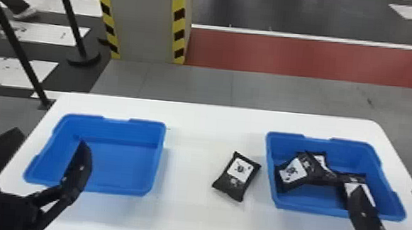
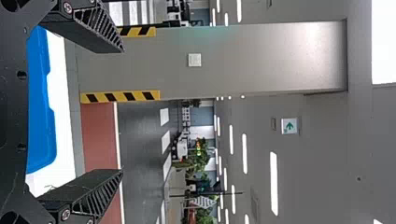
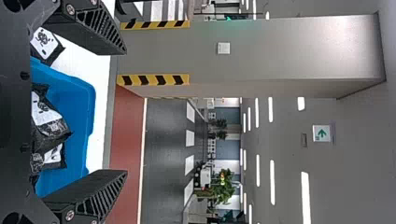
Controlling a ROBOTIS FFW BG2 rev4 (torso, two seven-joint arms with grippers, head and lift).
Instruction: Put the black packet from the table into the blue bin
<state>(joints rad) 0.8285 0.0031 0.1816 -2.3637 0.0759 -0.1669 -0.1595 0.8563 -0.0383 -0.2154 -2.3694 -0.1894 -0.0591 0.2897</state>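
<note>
Well, I am holding my right gripper [image 1: 390,191] at the near right part of the right blue bin [image 1: 314,208], its two fingers standing wide apart; one of them is crossing above that bin's near edge, the other is hanging outside its right side; my left gripper [image 1: 50,138] is hanging well to the left of the right blue bin, its fingers also spread, one of them showing over the left blue bin [image 1: 127,187]; the black packet [image 1: 226,182] is lying at a slant on the white table [image 1: 201,123], just beside the right blue bin's left wall, label [image 1: 243,166] up; a few other packets [image 1: 291,173] are lying inside the right blue bin, some overlapping; beyond it, past the table, a red floor strip [image 1: 292,56] is running across; a striped pillar [image 1: 146,18] is standing beyond and left of it.
</note>
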